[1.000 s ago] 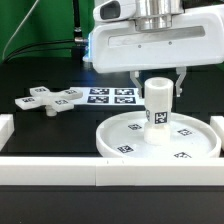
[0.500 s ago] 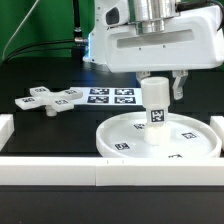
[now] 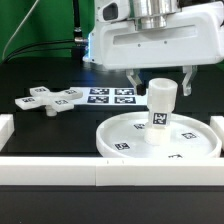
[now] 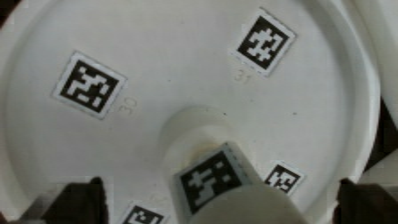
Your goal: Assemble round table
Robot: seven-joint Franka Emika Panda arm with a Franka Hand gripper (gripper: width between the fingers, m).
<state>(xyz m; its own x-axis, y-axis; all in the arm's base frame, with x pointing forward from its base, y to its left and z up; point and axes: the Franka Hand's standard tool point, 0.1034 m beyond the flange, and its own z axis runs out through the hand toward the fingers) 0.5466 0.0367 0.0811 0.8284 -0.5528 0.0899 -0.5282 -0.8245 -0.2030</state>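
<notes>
Exterior view: my two-finger gripper (image 3: 161, 86) hangs wide open over the short thick white plastic cylinder leg (image 3: 161, 112), one finger on each side of its top and neither seen to touch it, so I hold nothing. The leg stands at the middle of the large white rimmed round plastic disc (image 3: 114, 131), which lies flat on the black table (image 3: 50, 130) just behind the long white border bars (image 3: 60, 170). The leg looks to lean a little toward the exterior view's right, and whether it is seated in the disc cannot be told. The white plastic cross-shaped base (image 3: 48, 99) lies well apart toward the exterior view's left, beside the marker board (image 3: 112, 96), and is joined to nothing. The wrist view shows the leg's tagged side between my dark fingertips (image 4: 80, 203), with square black-and-white tags scattered over the disc's face. The risk, as I judge it: if the leg is loose, a closing grip that meets one side first could tip it or skid the disc, and a hold taken too high on the smooth plastic could slip. All three parts are white with black-and-white tags.
</notes>
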